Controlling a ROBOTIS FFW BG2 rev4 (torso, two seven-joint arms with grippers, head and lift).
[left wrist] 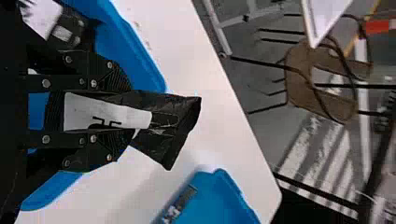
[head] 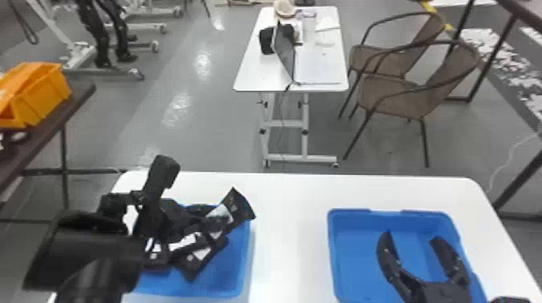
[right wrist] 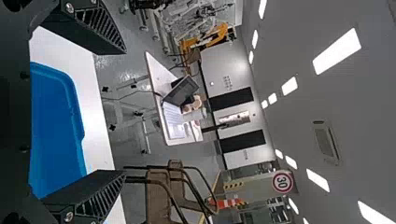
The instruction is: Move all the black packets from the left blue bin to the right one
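Note:
In the head view my left gripper (head: 217, 230) is over the right part of the left blue bin (head: 226, 278), with a black packet (head: 238, 205) held up and pointing away past the bin's far right corner. In the left wrist view the left gripper (left wrist: 125, 114) is shut on this packet (left wrist: 170, 112), its white panel between the fingers. Other black packets (head: 195, 264) lie in the left bin, partly hidden by the arm. My right gripper (head: 412, 241) stands open over the right blue bin (head: 355, 250); the right gripper (right wrist: 122, 111) has nothing between its fingers in its wrist view.
Both bins stand on a white table (head: 290, 225), with a strip of tabletop between them. Beyond it are a smaller white table (head: 262, 76) with a laptop and brown chairs (head: 395, 94). An orange bin (head: 40, 94) sits on a dark table at the left.

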